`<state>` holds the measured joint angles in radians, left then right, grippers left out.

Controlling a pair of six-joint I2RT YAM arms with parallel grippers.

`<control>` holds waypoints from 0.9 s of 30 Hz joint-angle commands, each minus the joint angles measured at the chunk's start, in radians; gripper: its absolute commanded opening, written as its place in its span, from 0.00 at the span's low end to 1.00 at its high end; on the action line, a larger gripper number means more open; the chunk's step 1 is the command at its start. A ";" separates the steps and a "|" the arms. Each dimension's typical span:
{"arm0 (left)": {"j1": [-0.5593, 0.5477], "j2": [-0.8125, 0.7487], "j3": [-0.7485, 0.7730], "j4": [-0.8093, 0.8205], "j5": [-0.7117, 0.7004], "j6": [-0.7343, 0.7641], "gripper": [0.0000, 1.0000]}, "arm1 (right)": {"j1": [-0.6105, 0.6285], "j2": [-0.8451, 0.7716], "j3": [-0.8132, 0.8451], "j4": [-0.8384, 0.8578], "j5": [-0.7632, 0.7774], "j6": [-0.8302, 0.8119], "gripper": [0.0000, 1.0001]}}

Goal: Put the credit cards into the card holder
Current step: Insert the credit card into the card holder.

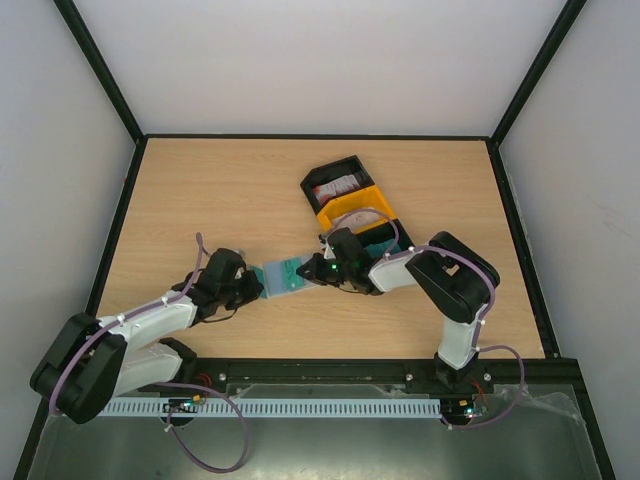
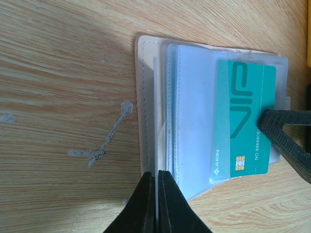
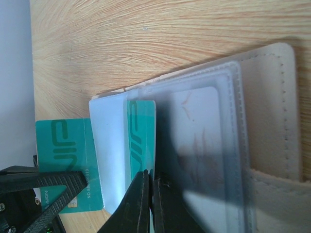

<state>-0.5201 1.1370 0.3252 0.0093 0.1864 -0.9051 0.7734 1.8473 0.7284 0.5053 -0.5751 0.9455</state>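
Teal card (image 2: 243, 121) part-way in card holder (image 2: 145, 97), L hand (image 2: 156, 175) clamps holder, R hand (image 3: 148, 174) pinches card

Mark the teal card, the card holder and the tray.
teal card (image 2: 243, 116), left wrist view, on the VIP lettering.
card holder (image 2: 142, 107), left wrist view, on its beige stitched edge.
tray (image 1: 336, 214), top external view, on the yellow wall.

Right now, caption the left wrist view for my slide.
Left gripper, jaws shut on the open card holder; teal card among its sleeves.
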 commanded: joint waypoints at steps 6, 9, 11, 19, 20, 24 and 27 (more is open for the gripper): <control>0.005 0.001 -0.017 0.004 0.003 0.003 0.03 | 0.012 0.024 0.006 -0.103 -0.009 -0.036 0.02; 0.005 0.001 -0.017 0.004 0.004 0.005 0.03 | 0.023 0.045 0.022 -0.087 -0.042 -0.039 0.02; 0.005 0.003 -0.017 0.007 0.004 0.005 0.03 | 0.035 0.053 0.028 -0.063 -0.049 -0.032 0.02; 0.005 0.008 -0.024 0.023 0.017 -0.001 0.03 | 0.064 0.076 0.038 0.028 -0.025 0.027 0.02; 0.005 0.007 -0.026 0.025 0.018 -0.002 0.03 | 0.071 0.079 0.040 0.037 -0.017 0.033 0.02; 0.005 0.001 -0.031 0.022 0.019 -0.001 0.03 | 0.092 0.093 0.038 0.085 0.009 0.079 0.02; 0.005 -0.006 -0.034 0.019 0.020 -0.001 0.03 | 0.102 0.096 0.034 0.105 0.032 0.097 0.02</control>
<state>-0.5163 1.1366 0.3126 0.0357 0.1856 -0.9054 0.8440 1.9106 0.7620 0.5858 -0.5747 1.0084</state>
